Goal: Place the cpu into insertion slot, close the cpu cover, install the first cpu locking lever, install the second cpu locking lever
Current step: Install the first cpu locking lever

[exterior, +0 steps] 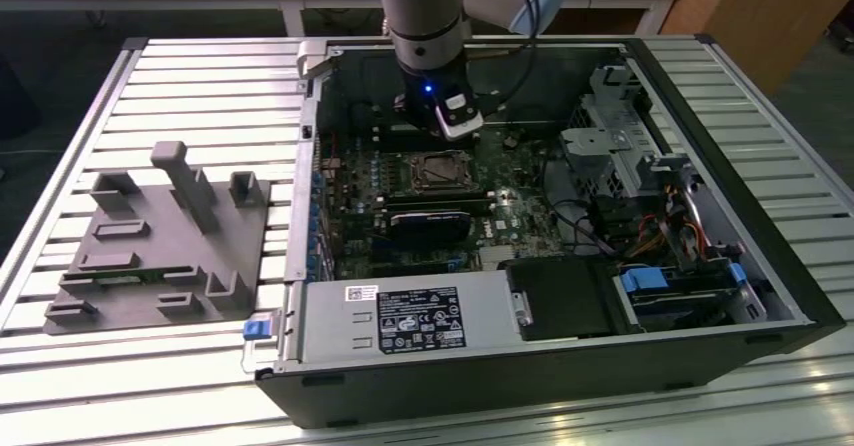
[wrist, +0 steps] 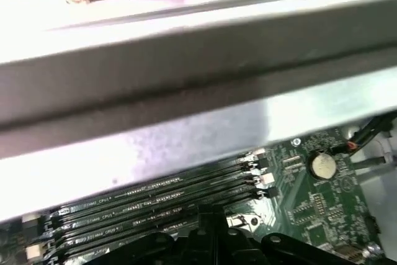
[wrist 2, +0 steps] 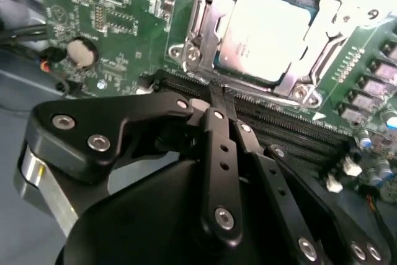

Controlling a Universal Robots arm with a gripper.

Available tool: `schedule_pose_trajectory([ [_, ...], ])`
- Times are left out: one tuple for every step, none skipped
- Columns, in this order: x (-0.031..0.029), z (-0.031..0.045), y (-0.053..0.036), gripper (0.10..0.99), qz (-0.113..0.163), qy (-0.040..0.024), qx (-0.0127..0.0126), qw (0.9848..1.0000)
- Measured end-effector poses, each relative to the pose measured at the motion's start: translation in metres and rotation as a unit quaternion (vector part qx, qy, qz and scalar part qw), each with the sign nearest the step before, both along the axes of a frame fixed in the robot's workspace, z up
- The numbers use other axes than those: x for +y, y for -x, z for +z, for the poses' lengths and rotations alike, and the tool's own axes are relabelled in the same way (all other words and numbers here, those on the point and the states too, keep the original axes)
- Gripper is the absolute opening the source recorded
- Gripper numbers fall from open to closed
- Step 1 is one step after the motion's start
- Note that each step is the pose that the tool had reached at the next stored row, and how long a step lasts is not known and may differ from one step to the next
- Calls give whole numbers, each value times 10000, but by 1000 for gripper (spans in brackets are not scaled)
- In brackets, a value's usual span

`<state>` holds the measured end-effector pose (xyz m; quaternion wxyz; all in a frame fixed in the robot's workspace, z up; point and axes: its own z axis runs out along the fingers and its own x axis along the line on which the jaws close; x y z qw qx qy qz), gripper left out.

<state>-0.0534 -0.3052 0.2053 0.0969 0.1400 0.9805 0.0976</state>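
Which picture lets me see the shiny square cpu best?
The second wrist view: the cpu sits close up in the insertion slot, its silver top plain. The exterior view shows just a small dark socket square on the motherboard.

shiny metal cpu (wrist 2: 267,35), shiny metal cpu cover (wrist 2: 205,26)

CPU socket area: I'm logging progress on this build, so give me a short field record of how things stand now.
cpu: seated in the insertion slot, silver top showing
cpu cover: metal frame lying down around the chip
hand: black fingers together, holding nothing, over the memory slots beside the socket
case: open tower on a slatted table
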Motion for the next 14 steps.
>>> schedule_pose_trajectory([
  [0,25,-1,106,0,1,0,10000],
  [0,44,-1,106,0,1,1,10000],
  [0,56,-2,106,0,1,1,10000],
  [0,56,-3,106,0,0,0,10000],
  [0,56,-3,106,0,0,0,10000],
  [0,56,-3,106,0,-1,0,10000],
  [0,56,-3,106,0,-2,0,10000],
  [0,57,-3,106,0,-2,1,10000],
  [0,57,-2,106,0,-3,1,10000],
  [0,57,-3,106,0,-3,2,10000],
  [0,56,-3,106,1,3,3,10000],
  [-1,55,-4,106,1,18,17,10000],
  [0,54,-8,106,0,42,46,10000],
  [-1,54,-11,106,0,69,72,10000],
])
